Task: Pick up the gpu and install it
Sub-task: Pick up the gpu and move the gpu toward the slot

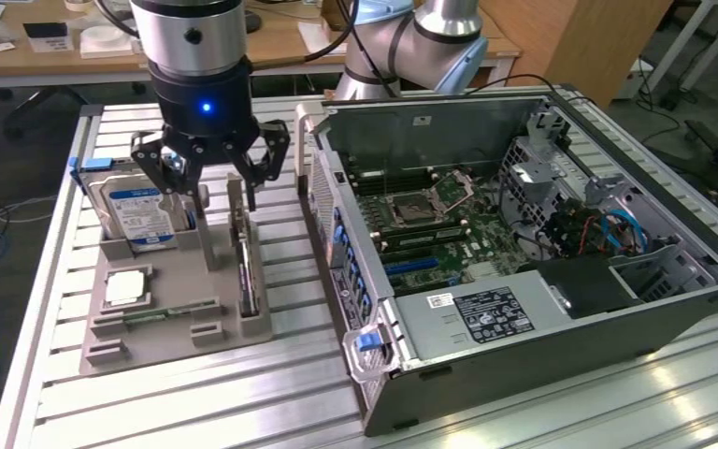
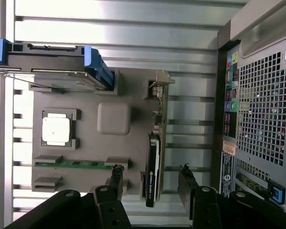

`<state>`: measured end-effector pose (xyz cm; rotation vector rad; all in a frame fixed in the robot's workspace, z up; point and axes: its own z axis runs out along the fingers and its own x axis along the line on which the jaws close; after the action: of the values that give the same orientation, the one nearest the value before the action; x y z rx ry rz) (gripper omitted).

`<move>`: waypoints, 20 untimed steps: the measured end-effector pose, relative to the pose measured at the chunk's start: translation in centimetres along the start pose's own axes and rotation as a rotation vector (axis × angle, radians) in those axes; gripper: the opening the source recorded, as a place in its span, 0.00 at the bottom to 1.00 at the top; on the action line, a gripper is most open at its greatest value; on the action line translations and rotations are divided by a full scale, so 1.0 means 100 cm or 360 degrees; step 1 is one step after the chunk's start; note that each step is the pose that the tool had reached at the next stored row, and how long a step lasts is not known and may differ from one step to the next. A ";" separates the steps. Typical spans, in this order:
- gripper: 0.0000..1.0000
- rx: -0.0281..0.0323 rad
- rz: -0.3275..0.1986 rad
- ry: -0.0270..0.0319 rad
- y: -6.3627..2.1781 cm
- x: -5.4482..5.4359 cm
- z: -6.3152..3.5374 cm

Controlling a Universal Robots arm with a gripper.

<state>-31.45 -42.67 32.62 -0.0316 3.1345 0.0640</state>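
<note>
The gpu (image 1: 248, 273) is a thin black card standing on edge in a slot along the grey holder (image 1: 175, 279), on the side nearest the computer case. My gripper (image 1: 220, 201) hangs open above the holder's far end, a little above the card and apart from it. In the wrist view the gpu (image 2: 153, 164) lies in line between my two spread fingertips (image 2: 117, 172), with its metal bracket at the far end. The open computer case (image 1: 559, 309) lies on its side at the exterior view's right, its motherboard (image 1: 428, 220) exposed.
The holder (image 2: 113, 118) also carries a silver hard drive (image 1: 141, 210) with blue rails, a square silver chip (image 1: 126, 287) and a green memory stick (image 1: 160, 313). The case's rear panel (image 2: 262, 109) stands close beside the gpu's slot. All of it rests on a slatted aluminium table (image 1: 209, 402).
</note>
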 end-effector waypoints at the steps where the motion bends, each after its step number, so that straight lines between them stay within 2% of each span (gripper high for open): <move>1: 0.59 0.00001 0.0000 0.00002 0.0000 0.000 0.0003; 20: 0.59 0.00000 0.0000 -0.00001 -0.0008 0.000 0.0144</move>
<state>-31.45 -42.70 31.18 -0.0315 3.1345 0.0640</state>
